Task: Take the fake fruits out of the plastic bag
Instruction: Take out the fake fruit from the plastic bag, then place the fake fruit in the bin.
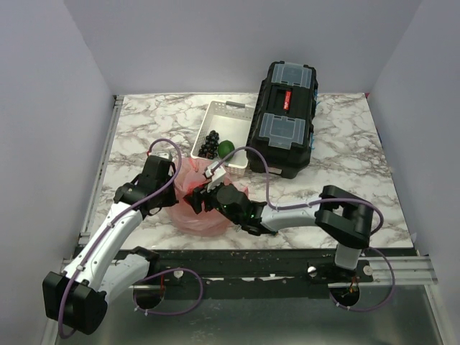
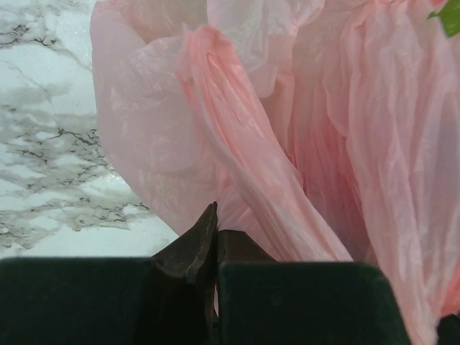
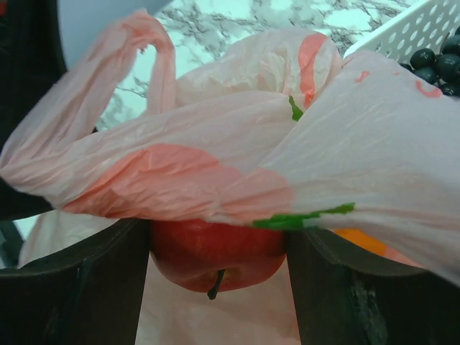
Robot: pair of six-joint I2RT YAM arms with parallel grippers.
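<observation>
The pink plastic bag point(image 1: 203, 208) lies crumpled on the marble table point(image 1: 345, 172) in front of the tray. My left gripper point(image 1: 169, 175) is shut on a fold of the bag point(image 2: 287, 144) at its left edge, the fingers point(image 2: 194, 248) pressed together on the plastic. My right gripper point(image 1: 203, 195) reaches into the bag's mouth and grips the red fruit point(image 3: 215, 251), held between both fingers point(image 3: 86, 287) under a drooping bag flap point(image 3: 215, 165). An orange fruit point(image 3: 359, 241) shows beside it inside the bag. A green fruit point(image 1: 226, 148) lies in the tray.
The white perforated tray point(image 1: 228, 111) stands behind the bag and holds a cluster of black grapes point(image 1: 210, 144), also seen in the right wrist view point(image 3: 438, 65). A black toolbox point(image 1: 284, 118) stands to the tray's right. Grey walls enclose the table.
</observation>
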